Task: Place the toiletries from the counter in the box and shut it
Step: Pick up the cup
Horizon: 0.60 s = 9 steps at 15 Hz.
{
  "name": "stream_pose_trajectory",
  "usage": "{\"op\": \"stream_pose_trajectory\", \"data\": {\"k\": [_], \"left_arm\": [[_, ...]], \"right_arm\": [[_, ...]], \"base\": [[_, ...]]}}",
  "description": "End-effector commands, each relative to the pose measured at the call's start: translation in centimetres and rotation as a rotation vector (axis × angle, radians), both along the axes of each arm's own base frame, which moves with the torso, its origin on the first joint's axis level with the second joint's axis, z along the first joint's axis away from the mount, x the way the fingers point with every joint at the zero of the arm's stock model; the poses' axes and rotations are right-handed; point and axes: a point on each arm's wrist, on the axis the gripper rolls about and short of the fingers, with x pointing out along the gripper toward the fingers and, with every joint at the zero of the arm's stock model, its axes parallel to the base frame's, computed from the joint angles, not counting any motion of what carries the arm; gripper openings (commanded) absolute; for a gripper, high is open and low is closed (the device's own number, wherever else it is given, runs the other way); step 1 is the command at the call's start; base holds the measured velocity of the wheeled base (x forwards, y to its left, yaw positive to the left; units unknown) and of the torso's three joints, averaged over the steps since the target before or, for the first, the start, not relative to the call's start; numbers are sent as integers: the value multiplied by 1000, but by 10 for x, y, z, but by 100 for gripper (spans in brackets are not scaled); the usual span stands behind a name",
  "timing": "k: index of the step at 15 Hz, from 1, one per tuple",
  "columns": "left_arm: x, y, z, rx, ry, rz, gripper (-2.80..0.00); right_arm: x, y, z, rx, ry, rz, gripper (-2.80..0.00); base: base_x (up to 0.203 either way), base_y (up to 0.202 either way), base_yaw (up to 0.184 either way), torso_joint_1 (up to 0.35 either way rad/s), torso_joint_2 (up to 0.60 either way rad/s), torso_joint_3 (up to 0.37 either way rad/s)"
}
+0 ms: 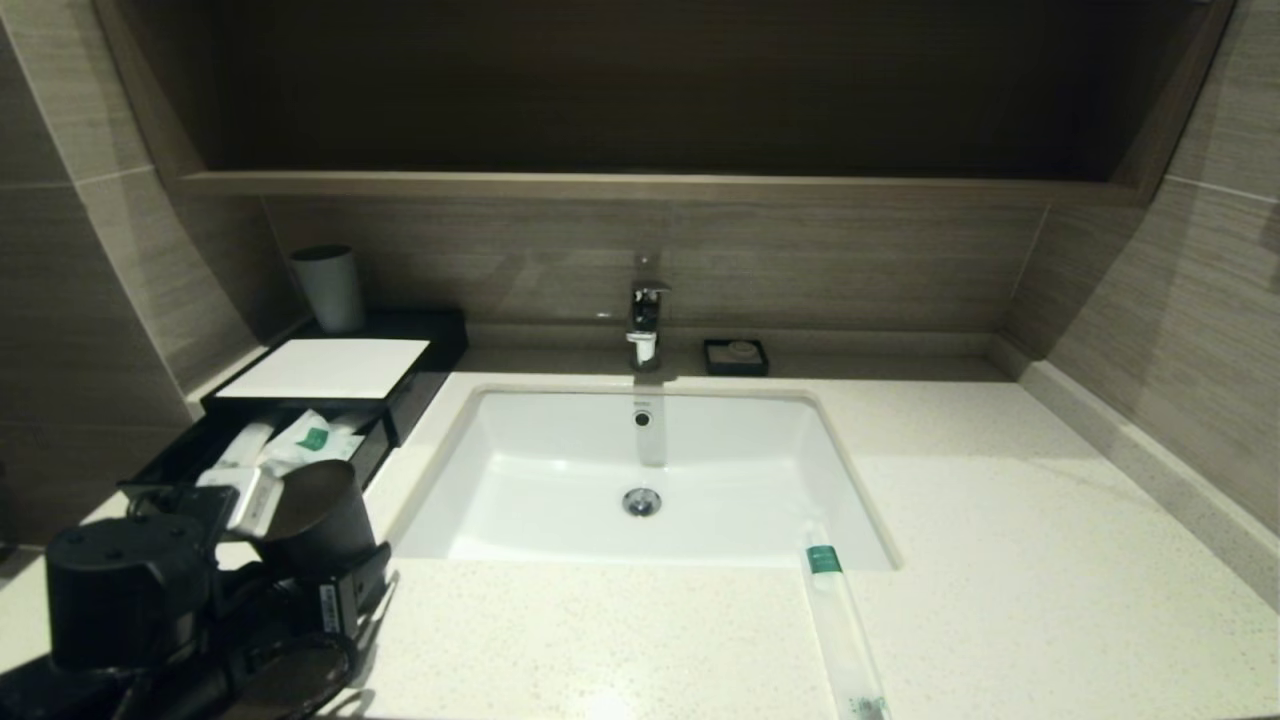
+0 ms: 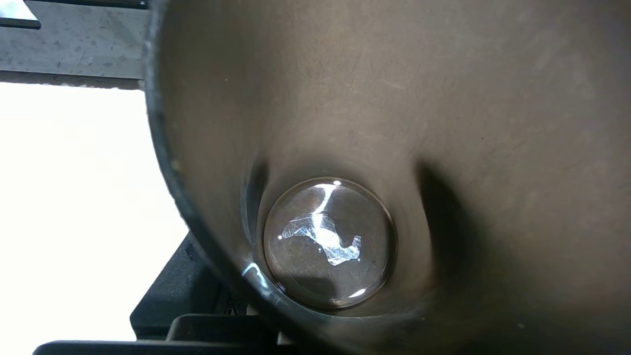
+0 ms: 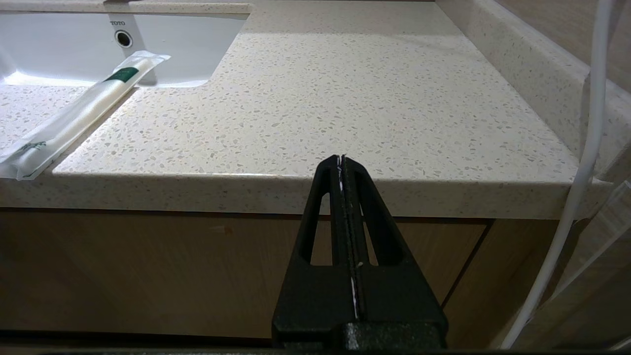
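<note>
The black box's white top panel (image 1: 325, 367) is at the back left, and its front drawer (image 1: 180, 455) is pulled open. Sachets with green labels (image 1: 310, 438) lie inside, one at the drawer's front (image 1: 250, 500). One long sachet (image 1: 840, 630) lies on the counter (image 1: 1050, 560) in front of the sink's right corner; it also shows in the right wrist view (image 3: 84, 116). My left gripper (image 1: 300, 545) holds a dark cup (image 1: 318, 520) tilted beside the drawer front. The left wrist view looks into the cup (image 2: 330, 241), which hides the fingers. My right gripper (image 3: 341, 159) is shut and empty, in front of the counter's front edge.
A second, grey cup (image 1: 328, 288) stands behind the box. The white sink basin (image 1: 560, 510) sits mid-counter, with a chrome faucet (image 1: 645, 320) and a small black soap dish (image 1: 735, 356) behind it. Tiled walls close both sides. A white cable (image 3: 586, 148) hangs near my right gripper.
</note>
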Motion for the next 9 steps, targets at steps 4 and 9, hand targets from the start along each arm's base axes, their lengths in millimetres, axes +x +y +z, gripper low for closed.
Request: {"op": "stream_pose_trajectory", "data": {"k": [4,9], "left_arm": [[-2,0,9,-13,-48,1,-280],[0,1,24,-32,-116,6,-280]], "right_arm": [[0,0,0,0,0,0,-280],[0,0,0,0,0,0,-280]], "base": [[0,0,0,0,0,0],[0,0,0,0,0,0]]}}
